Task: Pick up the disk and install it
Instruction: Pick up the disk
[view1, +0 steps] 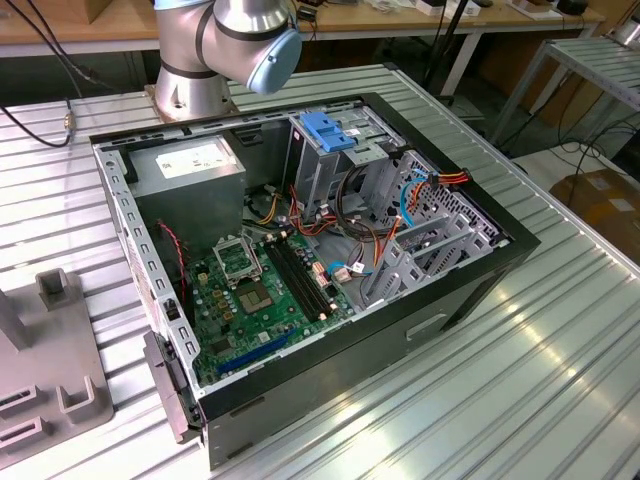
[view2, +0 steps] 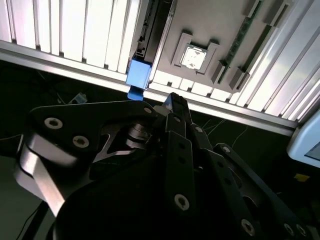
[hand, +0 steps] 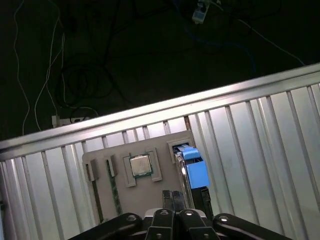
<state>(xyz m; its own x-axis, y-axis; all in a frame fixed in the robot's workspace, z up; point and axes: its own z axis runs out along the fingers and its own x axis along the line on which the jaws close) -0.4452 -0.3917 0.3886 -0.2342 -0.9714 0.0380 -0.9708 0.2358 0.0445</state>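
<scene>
Ribbed aluminium tabletop carries a grey tray holding the blue-railed disk on edge, near the pinched-together pincer.

green motherboard, black case, blue-railed disk, ribbed silver table.

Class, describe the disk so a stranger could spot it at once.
On the ribbed metal table lies a grey holder plate. The disk stands on edge along one side of it, near the square chip. It alone carries a light-blue plastic rail.
</scene>
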